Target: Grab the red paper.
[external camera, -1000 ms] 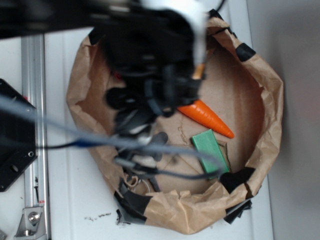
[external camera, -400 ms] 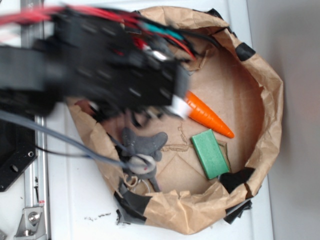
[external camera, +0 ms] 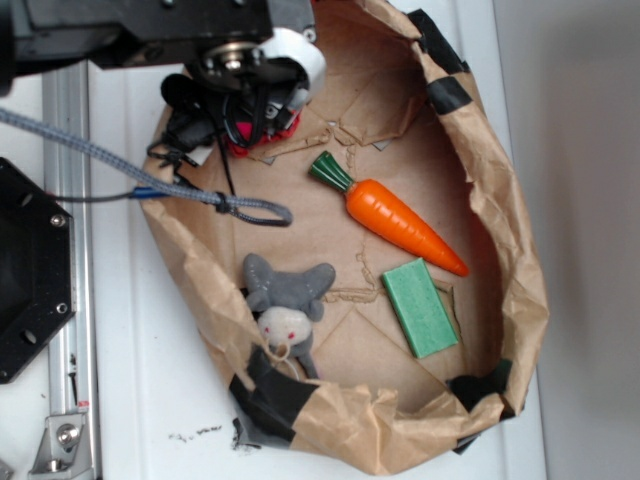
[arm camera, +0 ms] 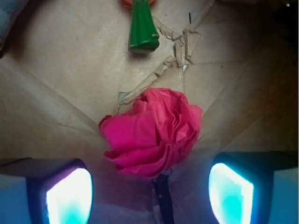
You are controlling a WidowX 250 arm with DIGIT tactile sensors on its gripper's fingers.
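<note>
My gripper [arm camera: 149,186] hangs spread wide, grasping nothing; the red paper [arm camera: 152,133] sits crumpled on the brown paper sheet [arm camera: 60,84] between my fingers [arm camera: 70,193], just below the carrot's green top [arm camera: 142,28].

Evenly lit, soft shadows in the exterior view – sharp enough; in the wrist view, glowing blurred fingertips [arm camera: 69,197], dim corners.
</note>
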